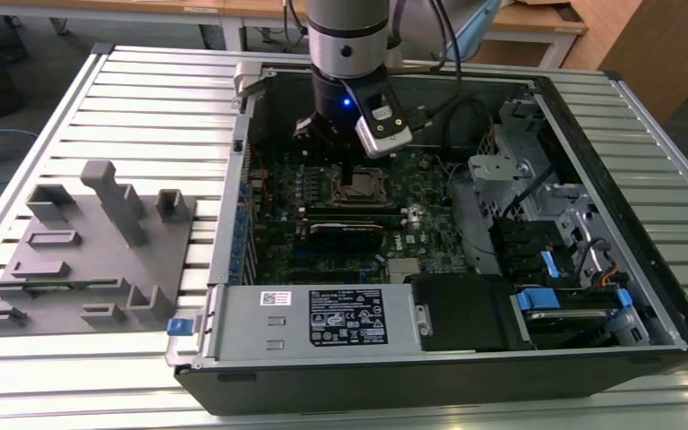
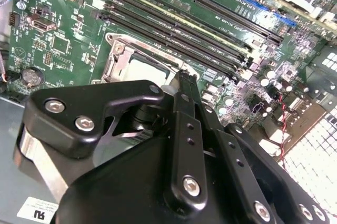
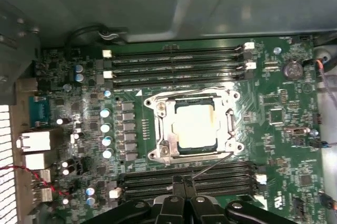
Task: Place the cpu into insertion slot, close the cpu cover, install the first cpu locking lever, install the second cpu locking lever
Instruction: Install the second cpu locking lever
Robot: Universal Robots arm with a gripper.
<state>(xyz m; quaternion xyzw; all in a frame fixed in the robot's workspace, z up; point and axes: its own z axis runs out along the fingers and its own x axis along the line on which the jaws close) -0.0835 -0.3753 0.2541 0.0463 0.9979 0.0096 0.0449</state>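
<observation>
The pale silver-tan square cpu (image 3: 195, 125) lies flat in the socket near the middle of the green motherboard (image 3: 284, 129), between two banks of long black memory slots (image 3: 174, 63). In the first wrist view the thin silvery metal cpu cover (image 3: 158, 109) frames it on all sides with the chip showing through the open window, so the cover looks to be lying down over the chip and not standing up. By that reading, placing the cpu and closing the cover are done.

The levers are less certain. A thin wire locking lever (image 3: 213, 164) runs at a slant from the cover's corner toward the tool and does not lie snug along the socket's edge, so it seems not yet latched. Another thin wire runs along the far edge of the cover, and whether it is hooked down I cannot tell. I judge the lever work as what is left.

The black two-fingered tool (image 3: 183, 183) has its fingers pressed together with nothing between them, its tip at the near memory slots just beside the free end of the slanted lever. In the exterior view the arm reaches down into the open black computer case (image 1: 631, 349), which lies on its side on the slatted metal desk (image 1: 141, 98), with a grey moulded parts holder (image 1: 93, 251) near the desk's edge at the exterior view's left.
</observation>
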